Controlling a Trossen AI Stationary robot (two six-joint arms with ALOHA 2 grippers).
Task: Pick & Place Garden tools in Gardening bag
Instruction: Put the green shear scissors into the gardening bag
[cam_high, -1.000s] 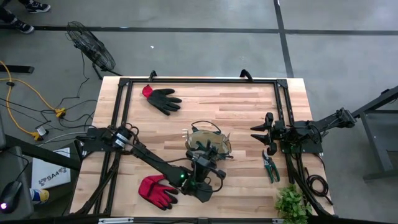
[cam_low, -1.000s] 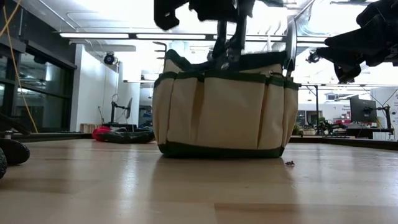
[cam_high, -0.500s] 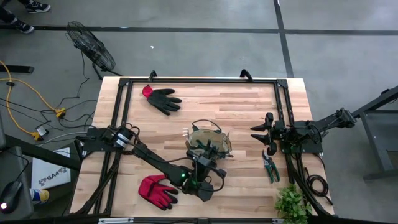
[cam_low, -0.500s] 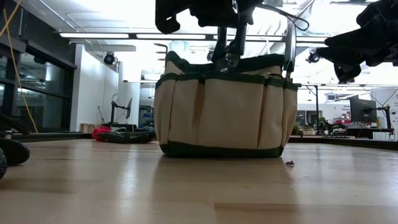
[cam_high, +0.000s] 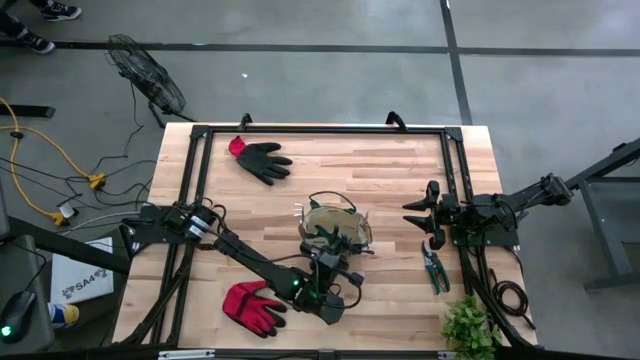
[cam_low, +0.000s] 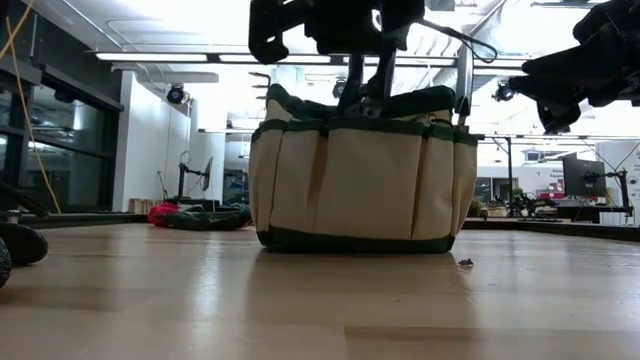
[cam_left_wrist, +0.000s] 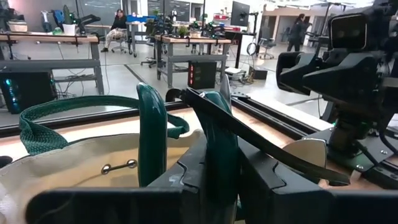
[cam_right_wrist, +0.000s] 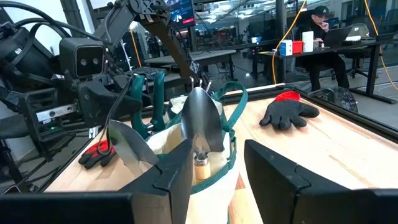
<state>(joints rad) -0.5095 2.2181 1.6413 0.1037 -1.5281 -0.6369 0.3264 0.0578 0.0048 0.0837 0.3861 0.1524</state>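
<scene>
The olive-tan gardening bag stands upright on its base at the table's middle; it also shows in the low view. My left gripper hangs over the bag's near rim, shut on green-handled pruners. Two silver trowel blades stick up out of the bag. A second pair of pruners lies flat at the right. The black-and-red glove lies at the far left, the red glove at the near left. My right gripper is open and empty at the right. My left gripper pinches one green handle of the pruners between its two fingers. The other handle stands free beside it. The fingers point level, held above the bag's mouth. The bag's wall hides the pruners' lower end.
A leafy green plant stands at the near right corner. A black metal frame runs around the table. The bag's green loop handle lies over its rim. People sit at desks in the room behind.
My left gripper has come down a little over the bag with the pruners, still shut on them. The bag has stayed in place.
</scene>
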